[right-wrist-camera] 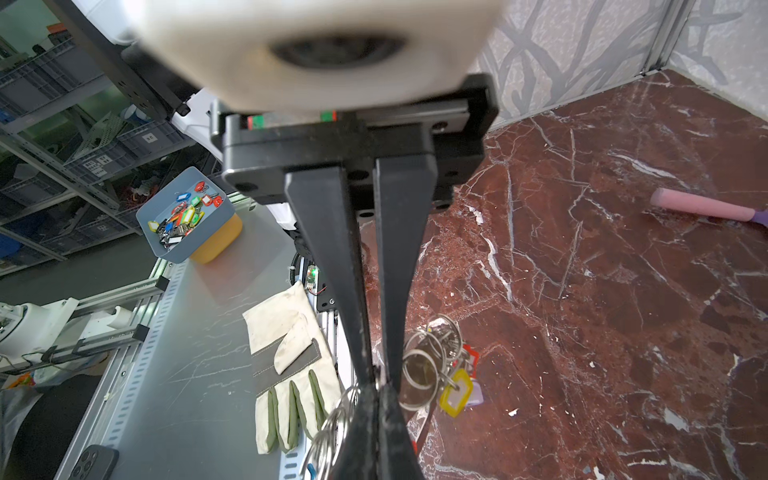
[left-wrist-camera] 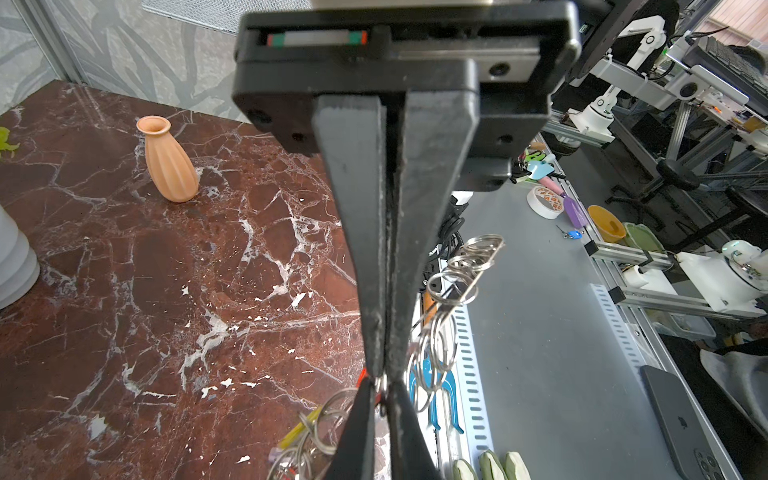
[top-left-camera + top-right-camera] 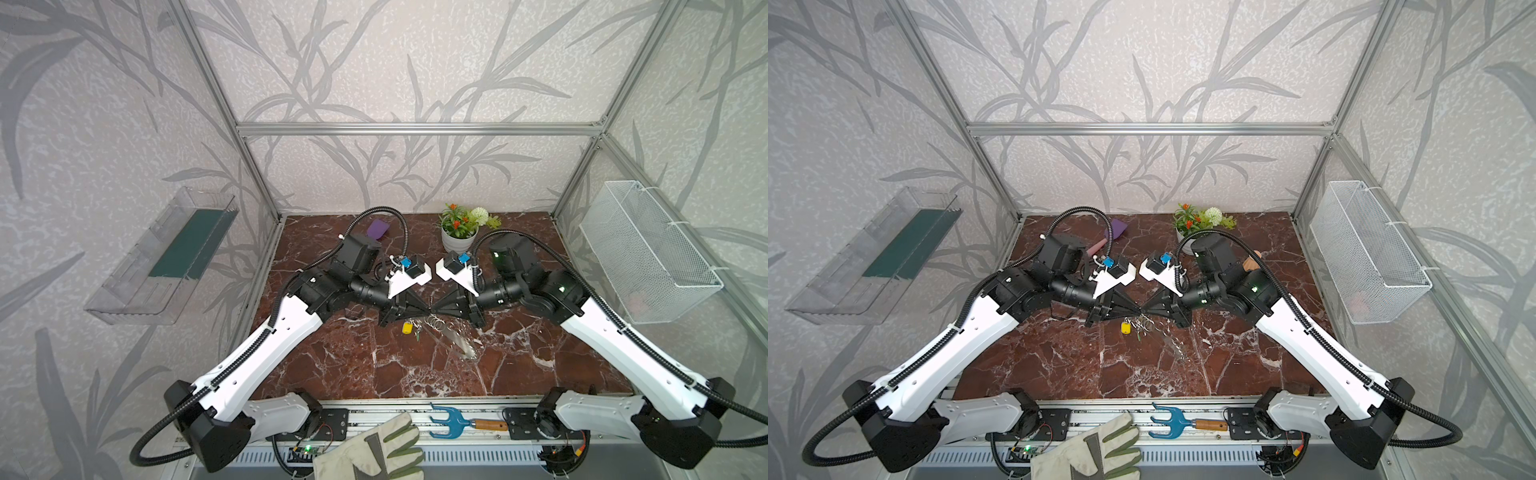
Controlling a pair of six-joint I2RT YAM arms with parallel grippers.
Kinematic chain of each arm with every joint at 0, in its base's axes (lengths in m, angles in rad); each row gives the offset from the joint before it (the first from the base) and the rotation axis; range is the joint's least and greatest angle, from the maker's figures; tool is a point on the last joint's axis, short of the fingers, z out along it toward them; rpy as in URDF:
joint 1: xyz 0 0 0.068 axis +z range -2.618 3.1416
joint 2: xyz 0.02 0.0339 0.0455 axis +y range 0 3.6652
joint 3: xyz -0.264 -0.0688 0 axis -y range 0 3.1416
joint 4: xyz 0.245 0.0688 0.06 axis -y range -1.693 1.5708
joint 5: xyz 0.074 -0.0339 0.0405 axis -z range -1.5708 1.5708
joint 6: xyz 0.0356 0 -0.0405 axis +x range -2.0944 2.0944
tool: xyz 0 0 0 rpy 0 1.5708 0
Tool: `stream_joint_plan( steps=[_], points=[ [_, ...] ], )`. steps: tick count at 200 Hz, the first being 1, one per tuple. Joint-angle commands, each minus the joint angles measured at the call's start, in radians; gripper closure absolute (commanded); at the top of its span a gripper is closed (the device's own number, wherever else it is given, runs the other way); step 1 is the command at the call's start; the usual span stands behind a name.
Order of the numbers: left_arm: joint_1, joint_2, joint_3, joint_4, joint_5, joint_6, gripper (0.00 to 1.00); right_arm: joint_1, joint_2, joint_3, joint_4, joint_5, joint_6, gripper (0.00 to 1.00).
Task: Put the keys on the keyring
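Observation:
My two grippers meet tip to tip above the middle of the marble table in both top views, left gripper [image 3: 424,310] and right gripper [image 3: 436,310]. Between them hangs the keyring [image 3: 455,343], its silver rings [image 2: 457,270] bunched beside the fingers. The left gripper [image 2: 384,376] is shut, with a sliver of a red key [image 2: 363,374] and a small silver loop at its tips. The right gripper [image 1: 380,380] is shut on a ring of the keyring [image 1: 424,365]. A yellow key [image 1: 455,395], a lilac key [image 1: 476,397] and a second red key [image 1: 471,353] hang from the rings.
A potted plant [image 3: 458,239] and a purple scraper [image 3: 379,229] stand at the back, an orange vase [image 2: 170,162] behind the right arm. A glove [image 3: 374,449] and a blue hand rake [image 3: 453,422] lie on the front rail. A wire basket [image 3: 648,257] hangs on the right wall.

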Motion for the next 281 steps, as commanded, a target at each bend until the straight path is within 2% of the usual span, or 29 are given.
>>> stream_joint_plan(
  steps=[1,12,33,49,59,98,136,168,192,230,270,281],
  points=[
    [-0.008,0.018,-0.013,0.017,0.011,0.007,0.95,0.002,-0.025,0.006,0.061,-0.052,0.009,1.0],
    [-0.014,0.021,-0.013,0.03,0.014,-0.004,1.0,0.003,-0.021,0.001,0.065,-0.053,0.012,1.0],
    [-0.019,0.023,-0.03,0.091,0.049,-0.021,1.0,0.002,-0.024,-0.013,0.088,-0.037,0.026,1.0],
    [-0.025,0.015,-0.049,0.141,0.022,-0.063,1.0,0.001,-0.036,-0.024,0.108,0.001,0.04,1.0],
    [-0.027,0.004,-0.059,0.158,-0.002,-0.077,1.0,-0.005,-0.045,-0.029,0.121,0.016,0.051,0.9],
    [-0.031,-0.092,-0.199,0.423,-0.049,-0.224,1.0,-0.06,-0.092,-0.077,0.207,0.02,0.124,0.7],
    [-0.039,-0.183,-0.319,0.633,-0.102,-0.327,1.0,-0.08,-0.115,-0.123,0.241,0.035,0.148,0.61],
    [-0.046,-0.253,-0.413,0.79,-0.157,-0.381,1.0,-0.092,-0.113,-0.172,0.29,0.014,0.17,0.61],
    [-0.052,-0.29,-0.462,0.879,-0.2,-0.406,1.0,-0.094,-0.102,-0.194,0.335,-0.047,0.195,0.65],
    [-0.054,-0.318,-0.496,0.948,-0.247,-0.425,1.0,-0.093,-0.092,-0.215,0.378,-0.085,0.221,0.88],
    [-0.054,-0.343,-0.535,1.023,-0.287,-0.44,1.0,-0.093,-0.109,-0.249,0.412,-0.085,0.241,1.0],
    [-0.053,-0.347,-0.536,1.034,-0.292,-0.442,1.0,-0.094,-0.109,-0.249,0.412,-0.087,0.243,1.0]
  ],
)
